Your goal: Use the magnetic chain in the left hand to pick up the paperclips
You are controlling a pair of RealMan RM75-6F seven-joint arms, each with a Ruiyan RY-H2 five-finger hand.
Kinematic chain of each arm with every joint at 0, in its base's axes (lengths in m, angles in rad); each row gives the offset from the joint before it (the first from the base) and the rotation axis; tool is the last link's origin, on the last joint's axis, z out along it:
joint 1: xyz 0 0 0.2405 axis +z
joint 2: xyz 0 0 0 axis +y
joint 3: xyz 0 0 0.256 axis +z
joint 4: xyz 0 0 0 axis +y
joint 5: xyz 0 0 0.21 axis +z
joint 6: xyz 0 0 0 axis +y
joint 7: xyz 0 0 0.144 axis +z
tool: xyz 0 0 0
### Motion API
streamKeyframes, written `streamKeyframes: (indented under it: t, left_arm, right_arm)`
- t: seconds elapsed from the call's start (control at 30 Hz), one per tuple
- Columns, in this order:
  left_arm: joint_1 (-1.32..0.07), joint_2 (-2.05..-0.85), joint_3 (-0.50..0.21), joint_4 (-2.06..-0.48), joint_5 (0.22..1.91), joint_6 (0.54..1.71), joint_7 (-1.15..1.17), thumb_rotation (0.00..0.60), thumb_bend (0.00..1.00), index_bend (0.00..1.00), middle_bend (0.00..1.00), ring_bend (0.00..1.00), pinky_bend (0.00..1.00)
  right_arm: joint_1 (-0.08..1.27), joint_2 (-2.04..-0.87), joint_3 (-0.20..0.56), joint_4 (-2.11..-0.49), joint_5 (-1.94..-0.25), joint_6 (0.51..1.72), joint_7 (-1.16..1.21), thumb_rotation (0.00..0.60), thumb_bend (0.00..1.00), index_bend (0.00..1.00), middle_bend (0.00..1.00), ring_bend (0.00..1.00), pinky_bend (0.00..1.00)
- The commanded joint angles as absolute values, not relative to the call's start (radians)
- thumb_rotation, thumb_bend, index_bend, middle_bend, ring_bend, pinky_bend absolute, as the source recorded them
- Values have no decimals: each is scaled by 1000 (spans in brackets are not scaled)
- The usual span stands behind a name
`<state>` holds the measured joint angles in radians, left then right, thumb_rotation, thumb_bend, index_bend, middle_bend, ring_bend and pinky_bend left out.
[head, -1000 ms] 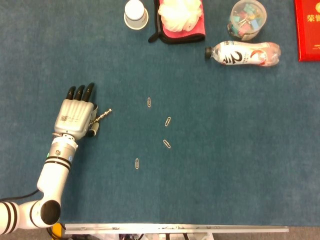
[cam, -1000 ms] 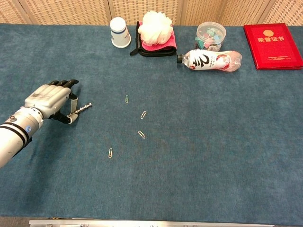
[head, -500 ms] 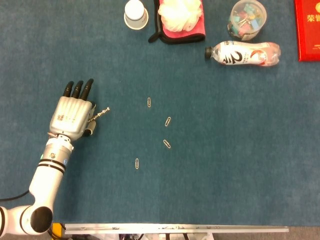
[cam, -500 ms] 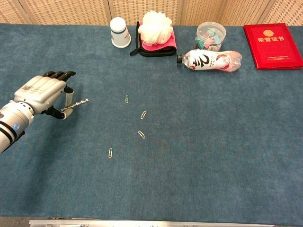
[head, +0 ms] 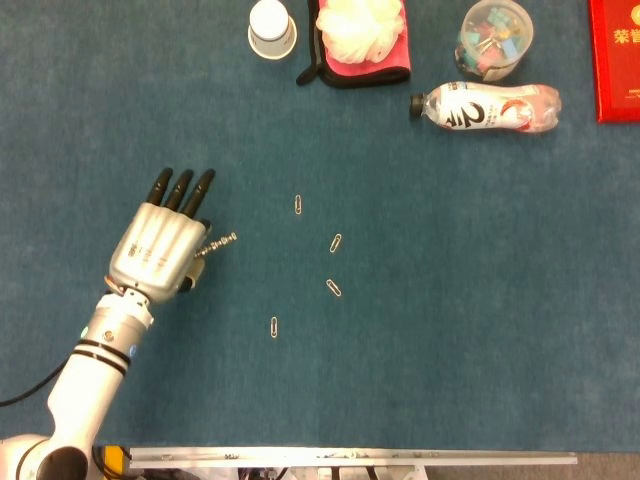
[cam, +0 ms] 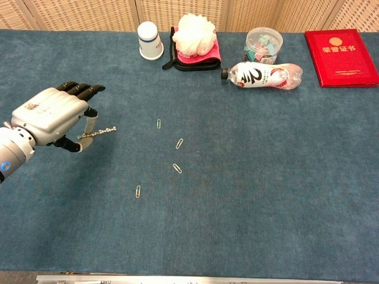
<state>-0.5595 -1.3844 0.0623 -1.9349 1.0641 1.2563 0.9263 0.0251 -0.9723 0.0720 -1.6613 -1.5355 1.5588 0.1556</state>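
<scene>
paperclips (head: 333, 243) right of magnetic chain (head: 216, 245)

Left hand (cam: 50, 117) gripping magnetic chain (cam: 99, 132) beside paperclips (cam: 159, 123)

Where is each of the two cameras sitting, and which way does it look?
Head view: high above, looking almost straight down on the blue table; shows the left robot hand and its forearm.
Chest view: lower, at the near edge, looking forward across the table to the screen behind; shows the same left robot hand.
Both share: chain, paperclips, bottle, cup.
</scene>
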Motion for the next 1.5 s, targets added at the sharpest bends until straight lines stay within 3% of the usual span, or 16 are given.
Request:
streamKeyframes:
  t: [0.03,0.93,1.23,1.5]
  left_arm:
    - [-555,-1362,87,-1975,1096,1267,955,600,370,646,0,0,55]
    - [-495,-1335,229,-2144,1224,1270,1142,600,370,654,0,0,55]
    - [-483,-1374,250,-2153,1241,1243,1177,600,370,654,0,0,55]
    - [-486,-1427,224,-2120,1198,1219,1191,600,371,654,0,0,55]
  right_arm:
    - [22,-971,73,-1660,-1535,1564,160,600,0,28,78,58,330]
    - [-7,-949,93,-1656,-1516,1615,216,600,0,28,78,58,329]
    - [-29,-938,107,-1656,-1500,1653,250,600,0,28,78,58,330]
    - [-41,-931,113,-1651,-1496,1668,274,600,0,28,78,58,329]
